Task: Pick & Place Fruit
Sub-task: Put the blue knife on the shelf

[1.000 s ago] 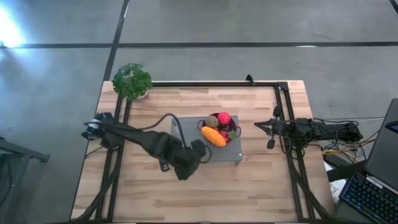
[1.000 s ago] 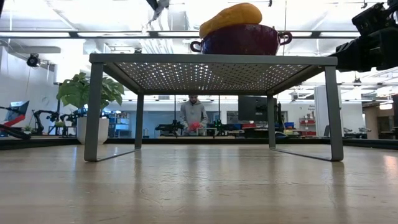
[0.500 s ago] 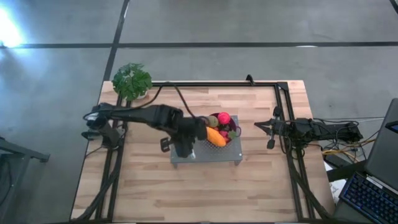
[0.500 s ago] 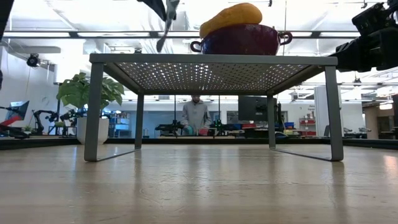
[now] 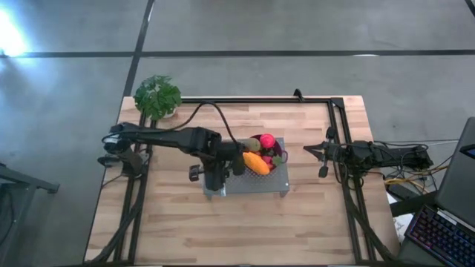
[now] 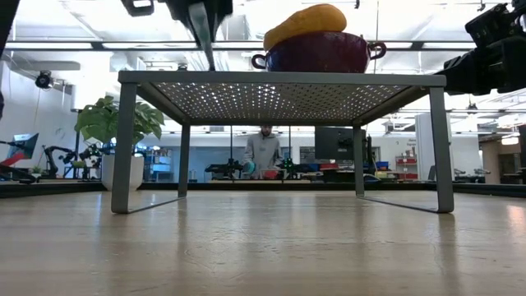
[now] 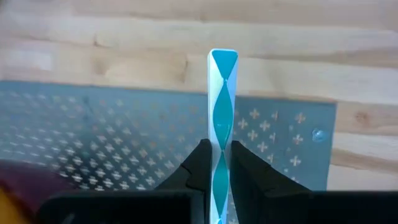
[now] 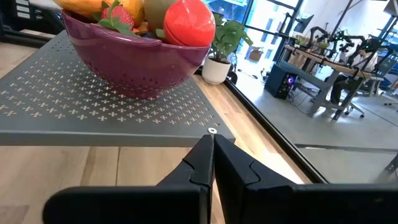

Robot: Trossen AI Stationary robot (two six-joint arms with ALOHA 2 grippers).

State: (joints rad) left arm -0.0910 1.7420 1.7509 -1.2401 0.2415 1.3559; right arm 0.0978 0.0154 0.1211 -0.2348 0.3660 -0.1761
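Fruit [image 5: 261,153] all in purple bowl [image 8: 140,67] on rack [image 5: 271,185], mid-counter; none placed out, task barely begun. Left gripper [image 7: 216,163] over rack, jaws clenched on thin white-and-teal object [image 7: 222,106]. Right gripper [image 8: 212,152] waits at right edge, jaws closed, empty.

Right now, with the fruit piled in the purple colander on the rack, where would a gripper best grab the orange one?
Probably across the middle of the elongated orange fruit, from straight above: it lies on top of the pile in the purple colander, long sides exposed, rim blocking side approaches.
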